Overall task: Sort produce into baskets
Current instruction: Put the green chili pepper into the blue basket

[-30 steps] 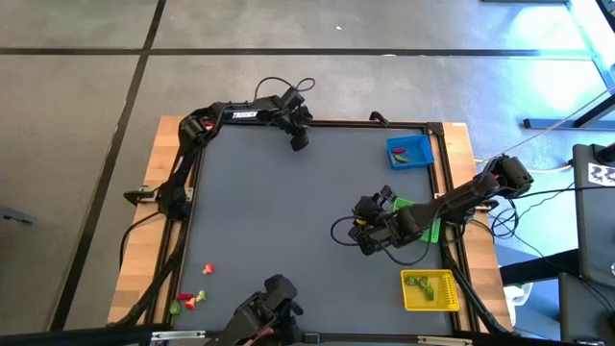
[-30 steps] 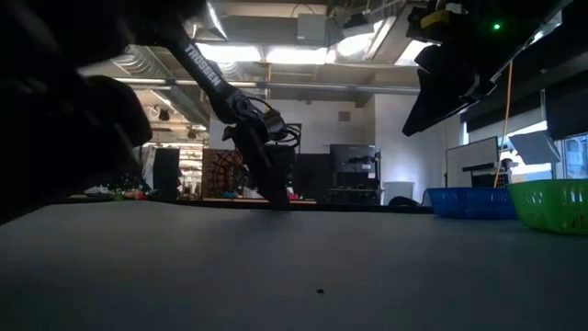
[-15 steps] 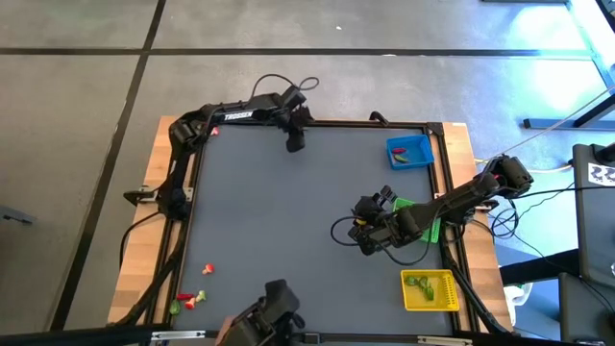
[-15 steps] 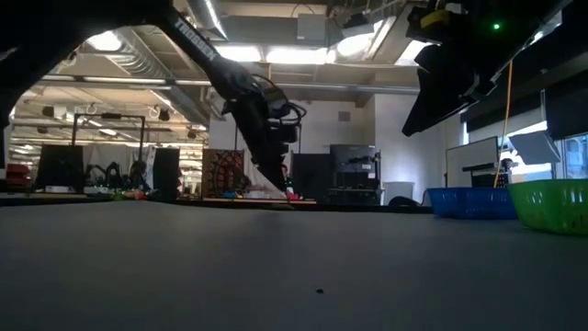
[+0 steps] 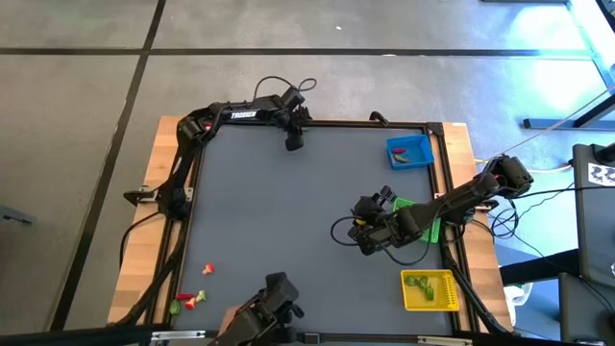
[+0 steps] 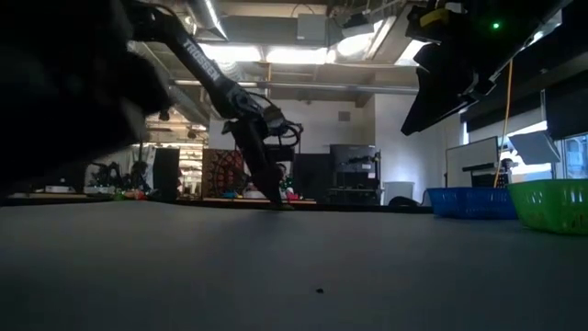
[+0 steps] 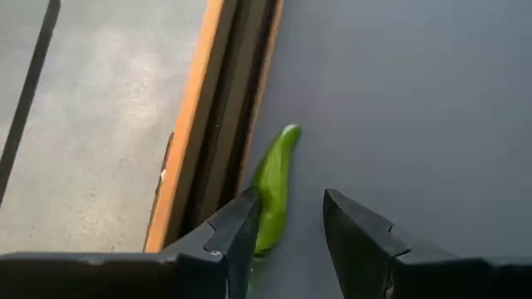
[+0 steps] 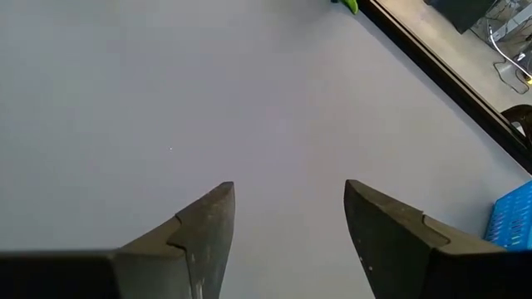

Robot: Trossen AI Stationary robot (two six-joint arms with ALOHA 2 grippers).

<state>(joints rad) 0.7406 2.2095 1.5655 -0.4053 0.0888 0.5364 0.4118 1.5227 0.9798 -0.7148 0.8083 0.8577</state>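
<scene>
A green pepper-shaped piece of produce (image 7: 274, 187) lies flat on the grey mat against the table's far frame. My left gripper (image 5: 293, 140) is low over it, open, with one finger on each side of its near end. My right gripper (image 5: 365, 235) hangs open above bare mat, in front of the green basket (image 5: 426, 223), and holds nothing. The blue basket (image 5: 410, 151) stands at the far right and the yellow basket (image 5: 430, 290) at the near right; each holds a few pieces. Red and green pieces (image 5: 190, 298) lie at the near left corner. My left gripper has the finger on the frame side (image 7: 241, 237) against the green piece's side near its thick end (image 7: 268, 237). The other finger (image 7: 349, 228) stands apart from it. The fingers slant down from above, and the piece runs lengthwise away between them, flat on the mat.
The raised wooden frame (image 7: 212, 124) runs right beside the green piece. A dark object with a person's hand beside it (image 5: 267, 315) is at the near edge and blocks the low view's left (image 6: 64, 83). The mat's middle (image 5: 288, 221) is bare.
My left arm has swung a little toward the table's left along the far edge and come partly back, with its gripper staying low by the far frame. The dark object at the near edge has shifted about.
</scene>
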